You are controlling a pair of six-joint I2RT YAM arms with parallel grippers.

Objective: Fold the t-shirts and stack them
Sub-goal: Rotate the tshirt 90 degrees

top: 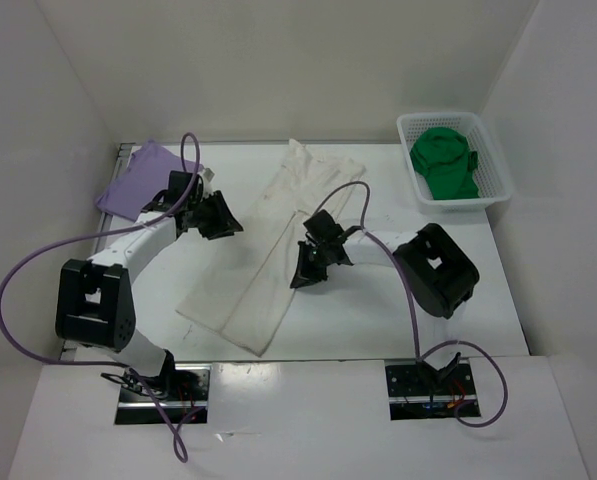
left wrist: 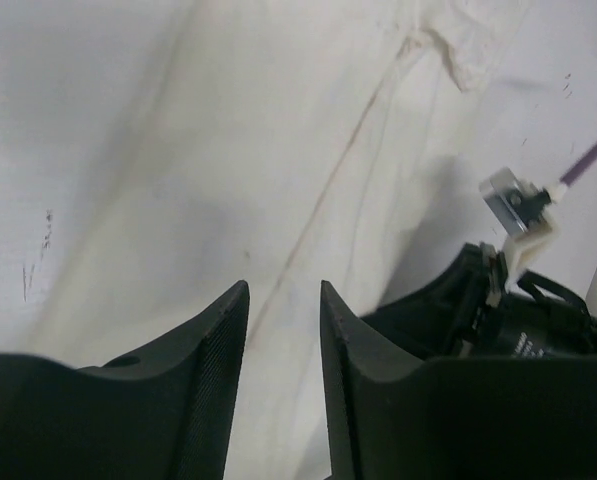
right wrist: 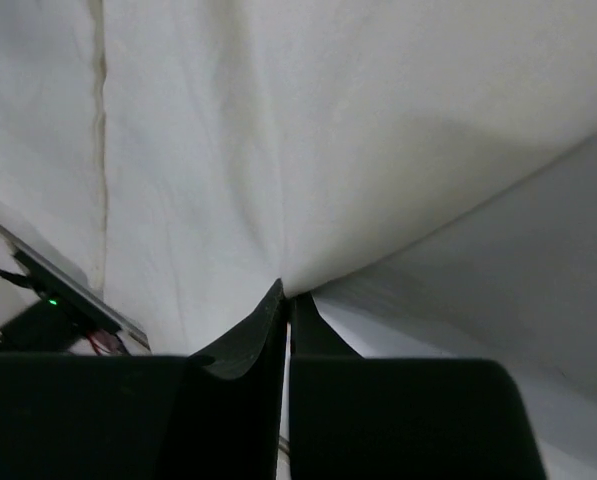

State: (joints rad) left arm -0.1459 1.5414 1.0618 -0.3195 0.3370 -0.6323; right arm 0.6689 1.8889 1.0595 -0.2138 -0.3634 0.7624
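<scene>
The cream t-shirt (top: 248, 300) lies as a long diagonal strip across the middle of the table. My right gripper (top: 306, 272) is over its right edge. In the right wrist view this gripper (right wrist: 286, 290) is shut on the cream cloth (right wrist: 328, 130), which rises in a pinched fold at the fingertips. My left gripper (top: 223, 222) hovers just left of the shirt's upper half. Its jaws (left wrist: 283, 287) stand open, empty, with the cream cloth (left wrist: 228, 150) spread below. The lavender t-shirt (top: 138, 185) lies folded at the back left. The green t-shirt (top: 446, 160) sits bunched in the basket.
A white mesh basket (top: 498, 168) stands at the back right corner. White walls close in the table on the left, back and right. The right arm's wrist (left wrist: 518, 320) and purple cable show at the right of the left wrist view.
</scene>
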